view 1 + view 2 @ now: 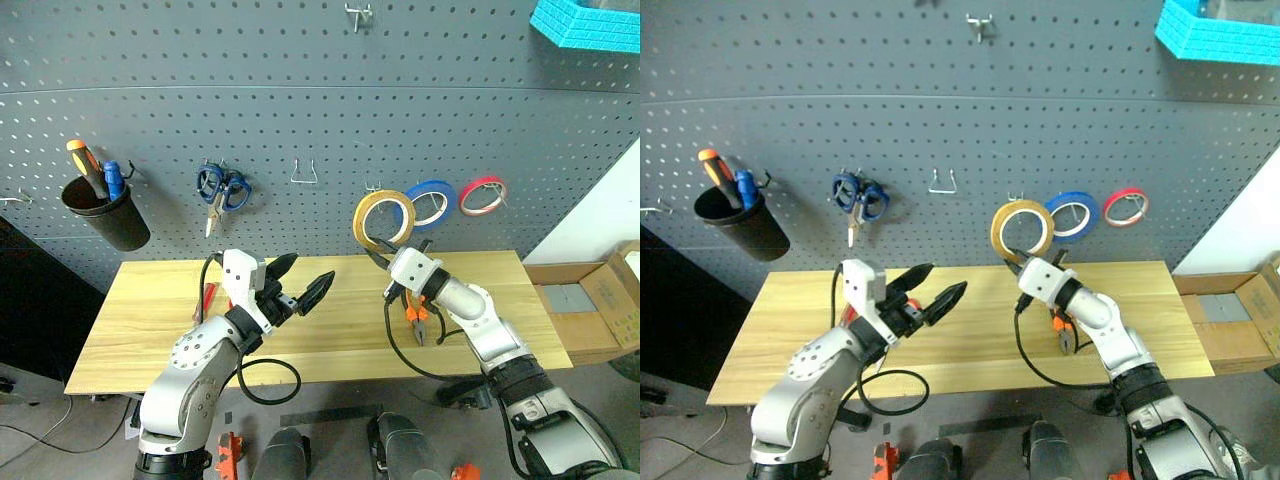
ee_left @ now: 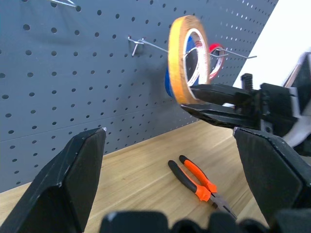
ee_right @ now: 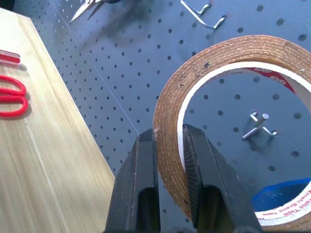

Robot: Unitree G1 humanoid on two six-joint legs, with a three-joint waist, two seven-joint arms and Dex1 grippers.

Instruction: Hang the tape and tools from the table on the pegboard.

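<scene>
My right gripper [image 1: 378, 250] is shut on the lower rim of the yellow-tan tape [image 1: 384, 196] and holds the ring upright in front of the dark grey pegboard [image 1: 300, 100]. A bare double hook [image 3: 260, 124] shows through the ring, just behind it. My left gripper [image 1: 305, 278] stands open with nothing in it above the middle of the table [image 1: 330, 345]. The orange-and-black pliers [image 1: 415, 318] lie on the table below the right arm. The red-handled scissors [image 3: 9, 92] lie on the table's left part, a slim red handle [image 3: 8, 57] beside them.
On the pegboard hang a blue tape ring [image 1: 435, 183], a red tape ring [image 1: 484, 181], blue-handled scissors [image 1: 222, 190], a bare wire hook [image 1: 304, 172] and a black cup [image 1: 110, 220] with screwdrivers. A cyan basket [image 1: 590, 25] sits top right. Cardboard boxes [image 1: 600, 310] stand right of the table.
</scene>
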